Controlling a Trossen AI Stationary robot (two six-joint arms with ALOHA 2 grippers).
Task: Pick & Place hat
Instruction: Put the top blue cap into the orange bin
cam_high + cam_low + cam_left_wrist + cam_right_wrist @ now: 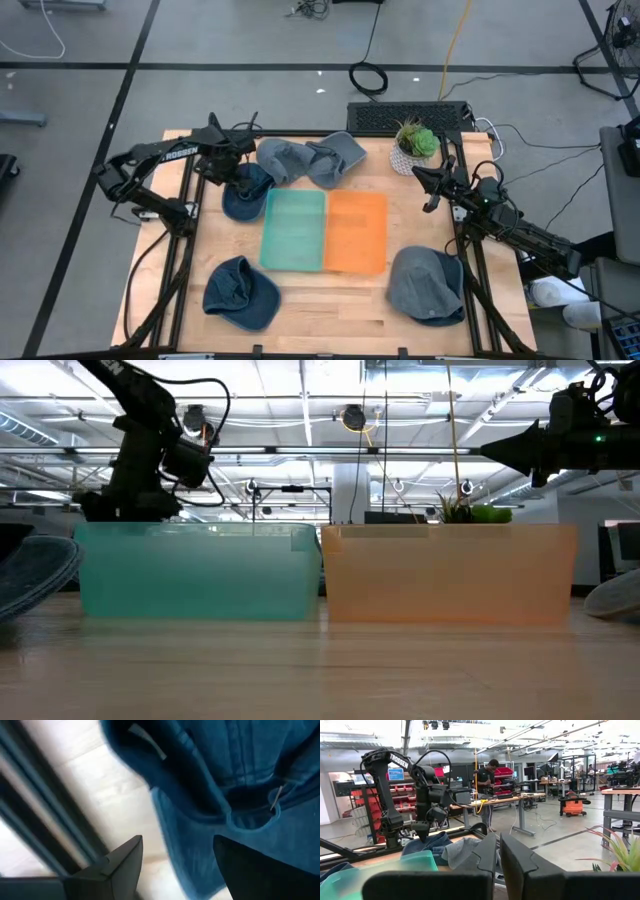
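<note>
A dark blue denim hat (245,195) lies on the table at the far left, beside the teal bin (295,230). My left gripper (243,170) points down over it, open. In the left wrist view its fingers (131,865) stand on either side of the hat's edge (185,845). My right gripper (420,175) hangs shut in the air at the far right, near the potted plant (415,145), with nothing in it. In the low view the left gripper (130,505) is half hidden behind the teal bin (200,575). My left gripper comes at the blue hat from above, its open fingers on either side of the hat's edge (185,845). One finger (250,870) stands in front of the cloth. Whether either finger touches the hat, I cannot tell.
An orange bin (357,232) adjoins the teal one at the table's middle. Two grey hats (285,160) (335,158) lie at the far edge, another blue hat (240,292) near left, a grey hat (427,285) near right. Black frame rails (185,215) run along both sides.
</note>
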